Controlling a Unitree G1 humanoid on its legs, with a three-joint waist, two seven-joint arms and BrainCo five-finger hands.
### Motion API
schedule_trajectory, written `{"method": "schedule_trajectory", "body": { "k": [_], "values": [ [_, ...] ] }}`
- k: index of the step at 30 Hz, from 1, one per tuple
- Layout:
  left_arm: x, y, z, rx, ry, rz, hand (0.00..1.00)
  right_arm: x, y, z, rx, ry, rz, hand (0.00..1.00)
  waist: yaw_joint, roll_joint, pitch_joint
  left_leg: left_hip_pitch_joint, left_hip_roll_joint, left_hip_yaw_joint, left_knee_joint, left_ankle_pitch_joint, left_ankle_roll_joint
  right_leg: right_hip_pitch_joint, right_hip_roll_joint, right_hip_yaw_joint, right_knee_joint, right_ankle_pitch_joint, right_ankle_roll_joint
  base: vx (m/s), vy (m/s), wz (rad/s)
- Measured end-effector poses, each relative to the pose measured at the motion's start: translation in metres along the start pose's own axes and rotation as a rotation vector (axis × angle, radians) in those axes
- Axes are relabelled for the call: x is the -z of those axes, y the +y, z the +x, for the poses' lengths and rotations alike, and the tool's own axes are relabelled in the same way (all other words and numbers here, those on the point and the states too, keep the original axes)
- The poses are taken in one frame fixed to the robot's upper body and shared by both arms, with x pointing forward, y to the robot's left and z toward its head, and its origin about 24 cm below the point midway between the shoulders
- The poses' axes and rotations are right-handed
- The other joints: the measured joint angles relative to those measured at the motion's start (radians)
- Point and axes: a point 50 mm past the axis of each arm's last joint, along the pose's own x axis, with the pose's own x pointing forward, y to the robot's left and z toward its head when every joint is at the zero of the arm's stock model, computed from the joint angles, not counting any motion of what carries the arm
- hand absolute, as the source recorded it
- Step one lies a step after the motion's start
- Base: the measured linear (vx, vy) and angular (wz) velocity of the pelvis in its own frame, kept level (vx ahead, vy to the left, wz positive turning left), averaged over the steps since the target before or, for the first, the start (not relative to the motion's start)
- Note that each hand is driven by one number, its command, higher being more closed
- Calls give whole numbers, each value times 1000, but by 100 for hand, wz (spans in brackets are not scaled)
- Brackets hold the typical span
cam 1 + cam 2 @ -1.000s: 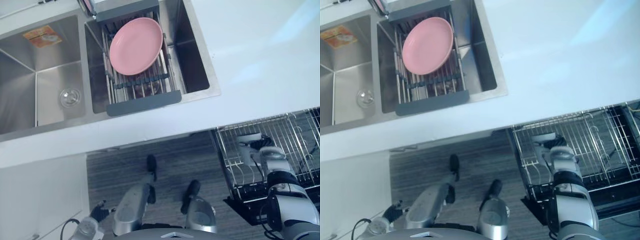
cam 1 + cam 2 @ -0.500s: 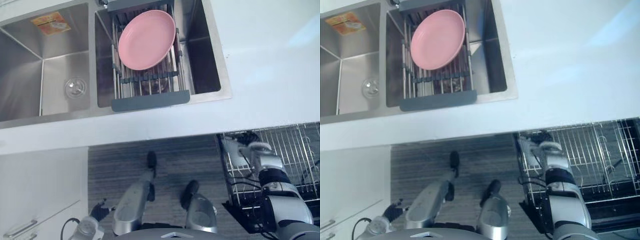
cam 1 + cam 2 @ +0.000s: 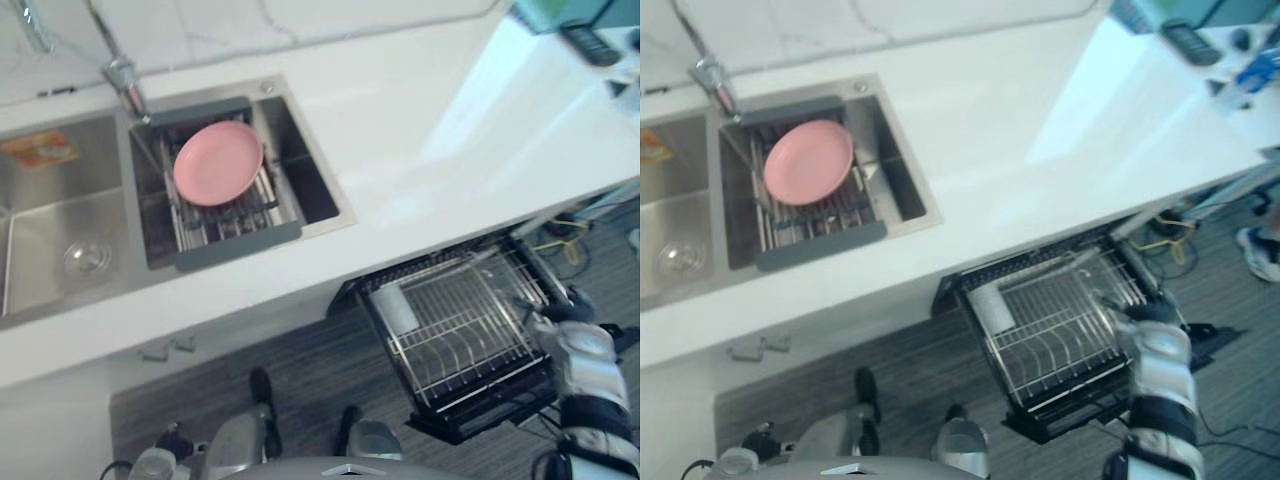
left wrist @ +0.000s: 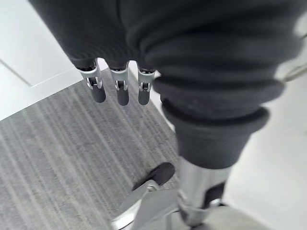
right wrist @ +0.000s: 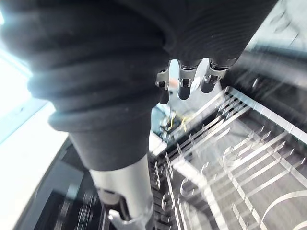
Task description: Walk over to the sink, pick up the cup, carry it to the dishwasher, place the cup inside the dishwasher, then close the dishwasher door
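Right hand cover: dark, ribbed, matt, rubber-like. Fingers: silver metallic sheen, dark matt tips.
Dishwasher rack just beside right hand: bright wire metal, glossy.
Cup at rack corner far from right hand: white, smooth.
Countertop beyond rack: white, smooth, light sheen.
Sink well apart from right hand: brushed steel.
Plate: pink, smooth, matt.
Floor below left hand: grey, striped grain, matt.
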Motion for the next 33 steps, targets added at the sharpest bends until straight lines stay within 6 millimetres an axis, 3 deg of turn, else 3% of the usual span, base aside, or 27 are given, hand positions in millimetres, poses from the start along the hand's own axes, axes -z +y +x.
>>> {"method": "schedule_trajectory", "body": {
  "k": [3, 5, 6, 8, 9, 11, 12, 14, 17, 19, 23, 26, 27, 28, 29, 30, 33],
  "values": [
    [-4, 0, 1, 19, 1, -6, 0, 13, -30, -4, 59, 35, 9, 0, -40, -4, -31, 21, 2, 43, 0, -11, 0, 8, 3, 39, -31, 25, 1, 37, 19, -43],
    [-2, -5, 1, 68, 27, -157, 0, 14, -43, -9, 79, 12, 41, 0, -60, 3, -40, 36, 3, 58, -1, -19, -2, 18, 3, 57, -43, 31, -3, 18, 20, -29],
    [3, -20, 1, 147, 92, -399, 0, -2, -54, -15, 107, -122, 96, 0, -82, 12, -54, 36, 4, 72, -1, -26, 1, 17, 1, 59, -54, 40, -3, 16, 28, -26],
    [6, -32, 0, 187, 123, -507, 0, -29, -62, -26, 126, -306, 154, 0, -90, 20, -66, 34, 5, 84, -2, -28, 3, 16, 2, 70, -70, 51, -3, 12, 23, -26],
    [11, -40, 0, 212, 146, -560, 0, -83, -70, -60, 140, -658, 211, 0, -95, 38, -88, 38, 9, 106, -2, -33, 2, 14, 5, 84, -88, 63, -9, 17, 6, -32],
    [13, -40, 0, 204, 144, -553, 0, -112, -71, -88, 114, -880, 238, 0, -95, 40, -96, 47, 12, 113, -1, -34, 0, 23, 8, 87, -96, 69, -8, 18, -16, -22],
    [17, -38, -1, 176, 141, -526, 0, -137, -65, -127, -4, -1157, 290, 0, -95, 27, -123, 47, 19, 115, -1, -28, 4, 29, 16, 87, -110, 79, -5, 23, -38, -8],
    [18, -35, 0, 153, 141, -497, 0, -145, -58, -145, -95, -1295, 325, 0, -92, 18, -141, 47, 23, 114, -1, -25, 1, 30, 20, 86, -111, 86, -1, 15, -23, -2],
    [16, -32, 0, 113, 125, -454, 0, -165, -23, -169, -374, -1504, 370, 0, -89, 1, -155, 46, 24, 100, -1, -17, 4, 34, 23, 77, -103, 90, -4, -5, -1, 6],
    [13, -34, 0, 107, 118, -454, 0, -173, 6, -175, -547, -1526, 358, 0, -69, 4, -156, 42, 20, 75, -2, -21, -1, 39, 19, 61, -97, 84, -12, -45, 39, 31],
    [6, -33, 2, 102, 99, -457, 0, -175, 84, -165, -808, -1374, 180, 0, -9, 12, -157, 24, 7, 8, -2, -19, 1, 78, 13, -46, -95, 75, -17, -57, 45, 73],
    [10, -30, 1, 88, 113, -461, 0, -173, 121, -157, -814, -1315, -59, 0, 38, 23, -163, -4, -3, -12, -2, -30, 1, 95, 4, -131, -97, 71, -16, -49, 43, 91],
    [16, -30, 0, 82, 132, -459, 0, -174, 127, -156, -803, -1316, -110, 0, 49, 23, -162, -5, -8, -8, -2, -43, -10, 101, -2, -142, -102, 71, -16, -13, 71, 61],
    [34, -29, -3, 73, 190, -458, 0, -175, 136, -155, -786, -1320, -196, 0, 70, 2, -159, -5, -21, 3, 6, -51, -9, 107, -21, -148, -115, 72, -17, 20, 57, 37],
    [55, -37, -9, 84, 269, -469, 0, -178, 141, -152, -764, -1319, -249, 0, 86, 24, -169, -2, -15, -6, -1, -23, 7, 113, -11, -161, -111, 69, -9, 30, 38, 42],
    [67, -41, -13, 90, 310, -473, 0, -178, 142, -149, -753, -1311, -270, 0, 85, 27, -171, -3, -16, -8, -1, -9, 21, 122, -11, -173, -111, 69, -8, 54, 13, 50],
    [106, -45, -29, 87, 433, -506, 0, -176, 155, -134, -741, -1226, -376, 0, 127, -15, -171, -8, -35, -12, -1, 2, 22, 140, -18, -197, -117, 68, -9, 59, 22, 37]
  ]
}}
